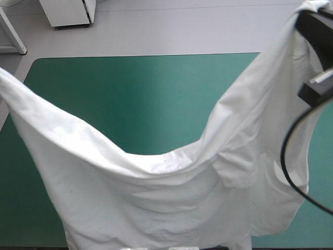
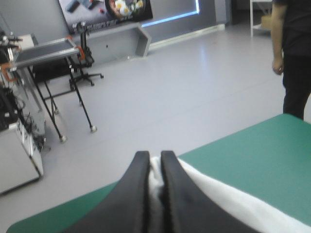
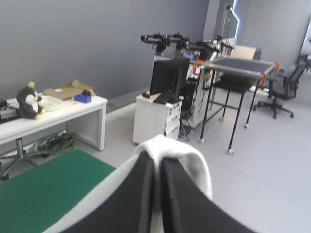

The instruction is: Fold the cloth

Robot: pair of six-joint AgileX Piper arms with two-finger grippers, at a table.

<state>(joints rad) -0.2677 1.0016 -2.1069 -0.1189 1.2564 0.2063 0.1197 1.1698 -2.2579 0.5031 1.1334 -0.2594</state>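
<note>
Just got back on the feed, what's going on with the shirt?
Both arms hold the T-shirt up over the teal-green table. The left gripper and right gripper are each shut on a part of it, wide apart, so it hangs between them, sagging in the middle. No fold shows yet.

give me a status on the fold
Left claw, right claw: both shut on the T-shirt. T-shirt lifted, sagging between them over the table. Nothing in the way.
</note>
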